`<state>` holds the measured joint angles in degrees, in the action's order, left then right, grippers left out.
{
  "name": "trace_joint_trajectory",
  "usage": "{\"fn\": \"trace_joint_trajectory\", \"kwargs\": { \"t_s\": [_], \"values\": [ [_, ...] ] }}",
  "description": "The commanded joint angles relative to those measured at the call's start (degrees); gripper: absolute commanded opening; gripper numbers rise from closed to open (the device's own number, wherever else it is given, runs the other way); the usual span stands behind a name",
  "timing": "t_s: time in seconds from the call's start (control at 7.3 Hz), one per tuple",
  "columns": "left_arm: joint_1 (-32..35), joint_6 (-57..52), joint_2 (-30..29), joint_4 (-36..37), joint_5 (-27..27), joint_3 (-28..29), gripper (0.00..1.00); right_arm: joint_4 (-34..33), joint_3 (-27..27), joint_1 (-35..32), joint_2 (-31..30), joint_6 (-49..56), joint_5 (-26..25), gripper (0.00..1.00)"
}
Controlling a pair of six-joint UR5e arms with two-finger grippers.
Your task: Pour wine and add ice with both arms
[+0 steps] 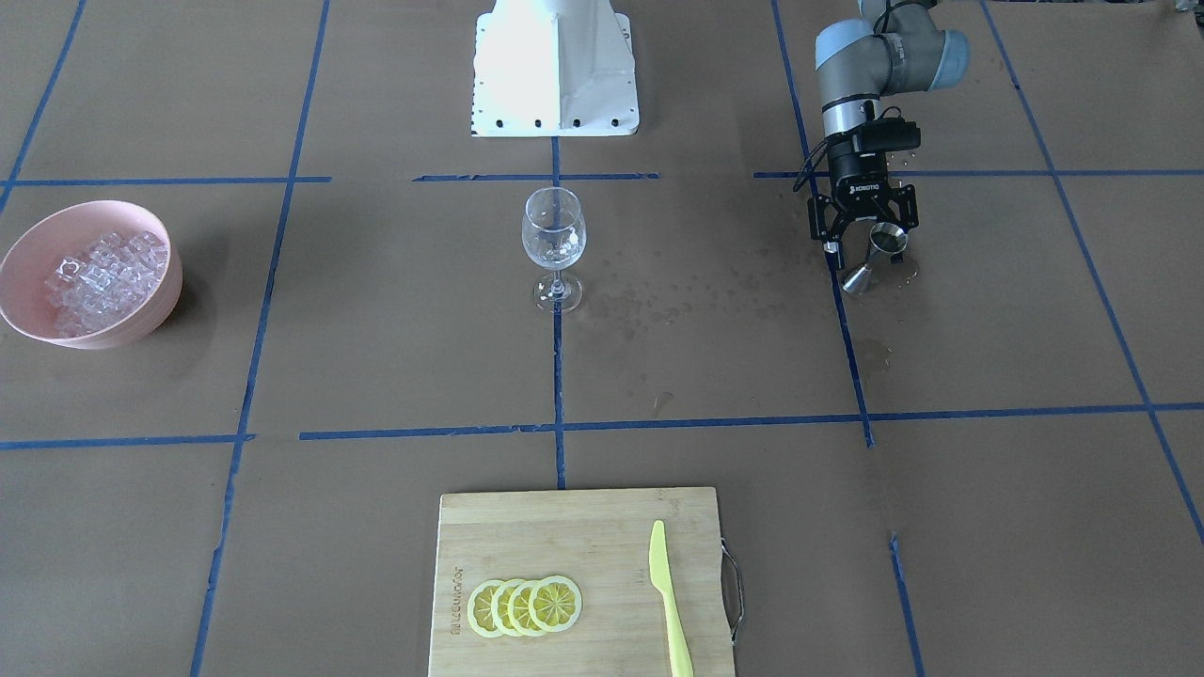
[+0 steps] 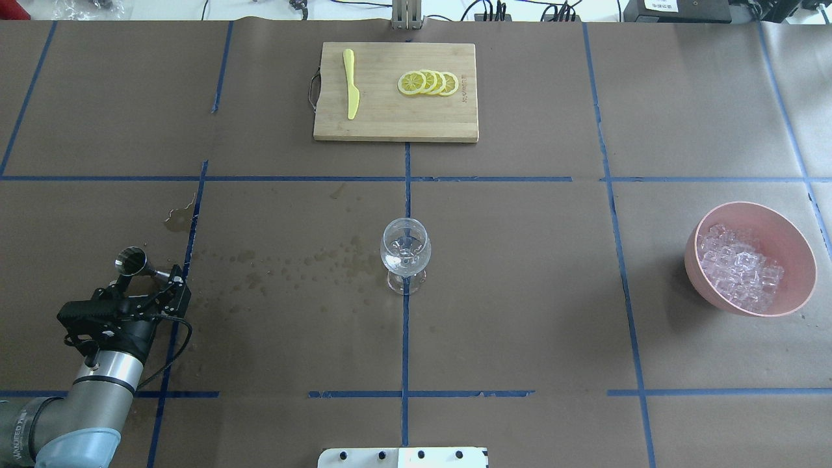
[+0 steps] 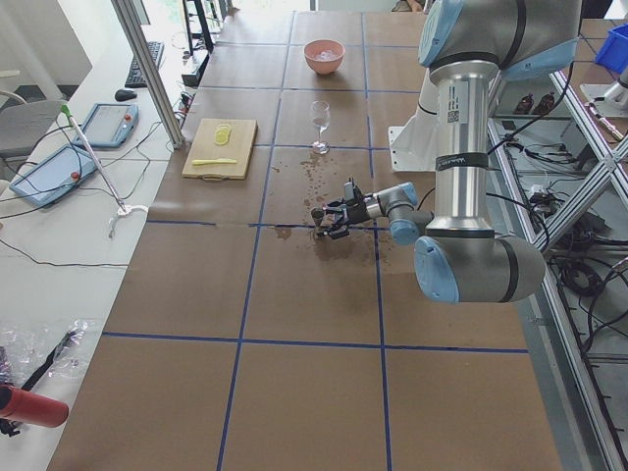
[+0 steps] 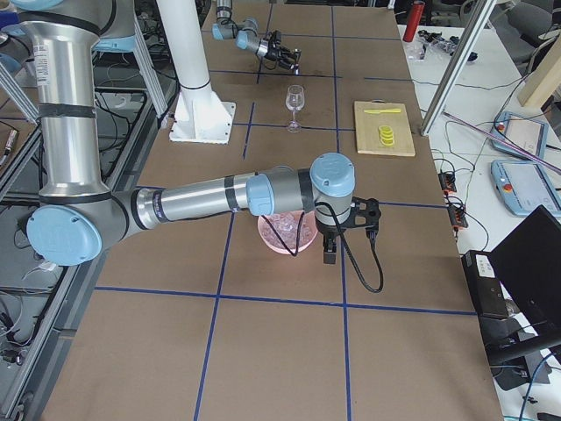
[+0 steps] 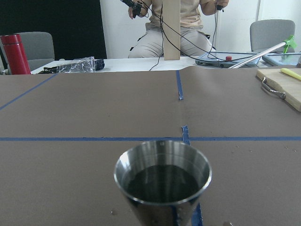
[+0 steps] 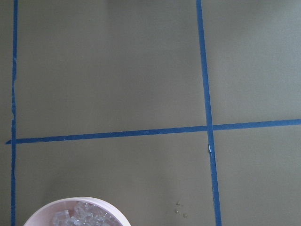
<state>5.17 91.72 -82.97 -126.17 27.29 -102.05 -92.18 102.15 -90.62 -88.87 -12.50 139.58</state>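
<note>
On a table [image 1: 715, 376] papered brown and gridded with blue tape [image 1: 560, 395], a white desk [image 3: 69, 226] alongside: wine glass [image 1: 553, 246] upright, stem vertical, faint wine [image 2: 403, 262] at its bottom; steel jigger [image 1: 875, 256] upright, mouth up, between the spread, released fingers of the left gripper [image 1: 869, 249]; heaped ice [image 1: 105, 275] in pink bowl [image 1: 158, 312]; right gripper [image 4: 330, 253] beside bowl, its fingers open.

Right hand [image 4: 329, 254] large in the right view; bowl [image 6: 75, 204] partly beyond the wrist view's edge
</note>
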Motion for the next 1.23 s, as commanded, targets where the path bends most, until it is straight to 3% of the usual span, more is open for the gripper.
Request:
{"fn": "trace_joint_trajectory", "kwargs": {
  "t_s": [0.0, 0.82, 0.96, 1.1],
  "values": [
    [0.0, 0.0, -0.1, -0.1, -0.6, 0.1, 0.72, 0.1, 0.5, 0.1, 0.3, -1.4, 2.0, 1.00],
    [0.0, 2.1, -0.3, -0.1, -0.6, 1.2, 0.46, 0.0, 1.5, 0.4, 0.3, -3.1, 2.7, 1.00],
    [0.0, 2.2, -0.4, -0.1, -0.6, 1.1, 0.36, 0.0, 1.5, 0.4, 0.3, -3.1, 2.7, 1.00],
    [0.1, 3.5, -0.3, -0.2, -0.6, 1.1, 0.15, 0.0, 1.5, 0.4, 0.3, -3.1, 2.7, 1.00]
  ]
}}
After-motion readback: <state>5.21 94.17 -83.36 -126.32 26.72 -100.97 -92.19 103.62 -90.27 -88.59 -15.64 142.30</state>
